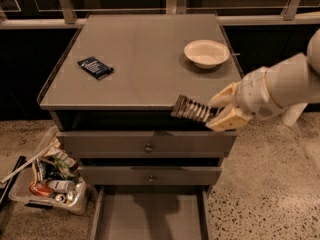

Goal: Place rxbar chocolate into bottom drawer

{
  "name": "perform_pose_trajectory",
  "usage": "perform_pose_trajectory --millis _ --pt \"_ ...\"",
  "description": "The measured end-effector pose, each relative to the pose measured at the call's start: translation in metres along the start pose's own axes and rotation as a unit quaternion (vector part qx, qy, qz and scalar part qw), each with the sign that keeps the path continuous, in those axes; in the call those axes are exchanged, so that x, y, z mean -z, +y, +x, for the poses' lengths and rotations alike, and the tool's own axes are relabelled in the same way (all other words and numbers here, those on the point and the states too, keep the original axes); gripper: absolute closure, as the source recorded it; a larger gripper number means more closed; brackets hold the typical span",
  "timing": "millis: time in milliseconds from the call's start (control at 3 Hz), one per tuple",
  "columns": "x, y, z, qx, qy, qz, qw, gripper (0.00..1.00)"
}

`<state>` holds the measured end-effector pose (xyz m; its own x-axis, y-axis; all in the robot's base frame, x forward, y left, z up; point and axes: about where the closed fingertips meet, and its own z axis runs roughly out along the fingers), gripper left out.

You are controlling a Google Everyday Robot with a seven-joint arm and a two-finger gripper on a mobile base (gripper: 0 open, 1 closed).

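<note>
My gripper (216, 112) comes in from the right and is shut on one end of the rxbar chocolate (192, 109), a flat dark bar with pale lettering. The bar hangs in the air at the cabinet's front edge, just off the tabletop (145, 69) and above the closed upper drawers. The bottom drawer (150, 216) is pulled open below, its flat grey floor bare.
A white bowl (206, 53) sits at the back right of the tabletop. A dark blue packet (95, 67) lies at the left. Two knobbed drawers (148, 145) are closed. A clear bin of clutter (50, 176) stands on the floor at the left.
</note>
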<state>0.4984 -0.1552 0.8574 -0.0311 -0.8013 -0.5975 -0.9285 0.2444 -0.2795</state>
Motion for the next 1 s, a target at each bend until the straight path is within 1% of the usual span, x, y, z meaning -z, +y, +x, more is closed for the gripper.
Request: perform_pose_trajectory --millis 333,667,1000 --pt "-0.028 0.057 0.028 -0.027 -0.010 -0.047 0.9985 1.00" --pt "-0.043 0.098 0.049 -0.040 -0.009 -0.062 0.9973 1.00" --pt "-0.070 0.118 0.073 -0.040 -0.001 -0.051 0.9979 1.00"
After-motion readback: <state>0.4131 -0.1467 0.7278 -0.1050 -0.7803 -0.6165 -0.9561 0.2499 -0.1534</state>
